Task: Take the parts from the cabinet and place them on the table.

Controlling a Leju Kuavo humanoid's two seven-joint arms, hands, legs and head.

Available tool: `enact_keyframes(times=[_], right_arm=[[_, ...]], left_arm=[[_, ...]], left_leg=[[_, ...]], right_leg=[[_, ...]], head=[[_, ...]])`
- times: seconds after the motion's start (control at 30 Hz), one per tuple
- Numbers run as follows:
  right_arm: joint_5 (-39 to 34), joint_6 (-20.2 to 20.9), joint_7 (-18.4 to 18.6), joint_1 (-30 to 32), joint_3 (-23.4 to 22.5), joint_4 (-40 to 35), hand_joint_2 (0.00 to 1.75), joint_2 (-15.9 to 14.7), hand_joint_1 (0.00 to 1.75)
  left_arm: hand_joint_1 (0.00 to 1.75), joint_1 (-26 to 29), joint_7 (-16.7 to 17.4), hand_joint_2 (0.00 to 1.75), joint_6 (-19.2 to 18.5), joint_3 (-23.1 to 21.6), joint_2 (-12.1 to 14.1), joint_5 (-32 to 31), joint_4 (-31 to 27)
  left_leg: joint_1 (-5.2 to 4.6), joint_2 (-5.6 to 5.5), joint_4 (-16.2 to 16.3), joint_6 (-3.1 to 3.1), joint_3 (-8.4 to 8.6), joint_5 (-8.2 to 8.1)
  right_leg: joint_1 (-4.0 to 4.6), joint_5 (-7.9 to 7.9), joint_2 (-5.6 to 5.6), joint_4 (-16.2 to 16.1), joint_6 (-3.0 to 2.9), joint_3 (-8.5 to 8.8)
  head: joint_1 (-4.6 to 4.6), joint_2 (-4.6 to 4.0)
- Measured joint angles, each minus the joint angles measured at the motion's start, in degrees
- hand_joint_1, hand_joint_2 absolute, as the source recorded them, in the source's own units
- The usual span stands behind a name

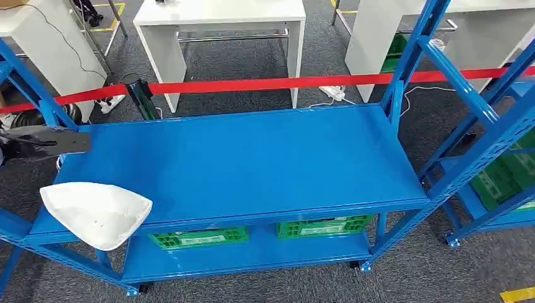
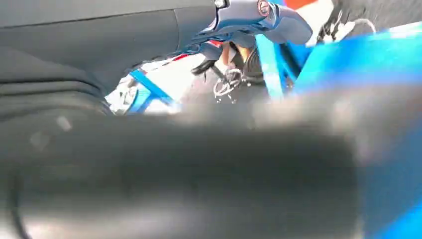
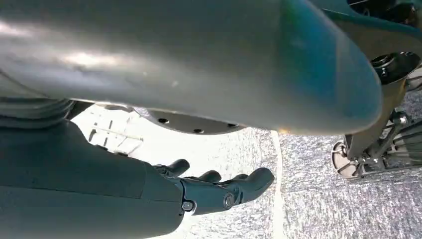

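Note:
The blue cabinet (image 1: 252, 158) is an open rack with a bare top shelf. On its lower shelf stand two green crates (image 1: 199, 238), and I cannot make out their contents. A white, shell-shaped part (image 1: 94, 214) with small holes shows in front of the rack's near left corner; what holds it is hidden. My left hand (image 1: 44, 142) is a dark shape at the rack's left end. Up close a blurred grey bar (image 2: 199, 174) crosses the lens beside the blue shelf (image 2: 363, 64). My right hand (image 3: 219, 191) hangs over the carpet, its dark fingers (image 3: 249, 181) apart and holding nothing.
A red barrier tape (image 1: 265, 83) runs behind the rack. Beyond it stand white tables (image 1: 221, 25). A second blue rack (image 1: 498, 151) with green crates stands close on the right. Cables and a power strip (image 1: 334, 93) lie on the grey carpet.

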Motion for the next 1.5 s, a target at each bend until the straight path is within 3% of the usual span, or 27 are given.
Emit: enact_keyframes(times=[0.27, 0.67, 0.83, 1.0, 1.17, 1.27, 1.4, 1.5], right_arm=[[0.74, 0.85, 0.00, -0.09, 0.00, 0.02, 0.00, -0.02, 0.00], [2.32, 1.05, 0.00, -0.25, 0.02, 0.02, 0.00, -0.04, 0.00], [3.28, 1.05, 0.00, -0.04, 0.02, 0.09, 0.00, 0.00, 0.00], [4.85, 1.81, 0.00, 0.41, 0.26, 0.13, 0.00, 0.15, 0.00], [5.99, 2.64, 0.00, 0.46, 0.70, 0.42, 0.00, 0.41, 0.00], [6.67, 2.91, 0.00, 0.46, 1.03, 0.42, 0.00, 0.48, 0.00], [7.04, 2.86, 0.00, 0.38, 1.31, 0.44, 0.00, 0.57, 0.00], [7.02, 2.64, 0.00, 0.35, 1.31, 0.44, 0.00, 0.61, 0.00]], left_arm=[[0.00, 1.93, -7.14, 1.75, -0.22, -0.87, 3.58, 1.82, -0.70], [0.00, 9.44, -13.39, 1.75, 7.25, -3.61, 0.26, 3.37, -3.56], [0.00, 11.91, -16.12, 1.75, 7.51, -5.53, 2.08, 5.36, -5.84], [0.00, 14.27, -15.24, 1.75, 4.41, -8.18, 8.18, 10.74, -11.46], [0.00, 16.81, -9.86, 1.75, 1.48, -11.53, 15.85, 19.72, -21.12], [0.00, 17.00, -7.90, 1.75, 1.65, -13.87, 18.93, 22.82, -25.63], [0.00, 16.76, -8.64, 1.75, 6.49, -17.64, 19.10, 24.55, -26.01], [0.00, 16.54, -9.85, 1.75, 11.10, -20.94, 16.98, 25.31, -23.10]], left_leg=[[0.00, -0.02, 0.00, 0.00, 0.01, -0.01], [-0.02, -0.02, 0.01, 0.00, 0.01, -0.02], [-0.01, 0.09, 0.01, -0.13, 0.03, -0.10], [0.04, 0.20, 0.00, -0.27, 0.06, -0.18], [0.14, 0.20, -0.01, -0.34, 0.09, -0.22], [0.18, 0.16, -0.01, -0.34, 0.10, -0.23], [0.17, 0.13, -0.01, -0.34, 0.14, -0.23], [0.17, 0.13, -0.01, -0.34, 0.21, -0.23]], right_leg=[[-0.01, -0.07, -0.02, -0.01, -0.03, 0.01], [-0.03, -0.06, -0.02, -0.02, -0.02, 0.01], [0.03, -0.09, 0.12, -0.01, -0.07, -0.01], [0.21, -0.18, 0.15, 0.01, -0.21, -0.01], [0.29, -0.26, 0.19, 0.01, -0.34, 0.00], [0.28, -0.27, 0.15, 0.00, -0.35, 0.00], [0.23, -0.28, 0.11, -0.01, -0.34, 0.04], [0.18, -0.27, 0.09, -0.01, -0.33, 0.11]], head=[[0.02, 0.00], [0.00, 0.00], [0.00, 0.00], [0.00, 0.00], [0.00, 0.00], [0.00, 0.00], [0.00, 0.00], [0.00, 0.00]])
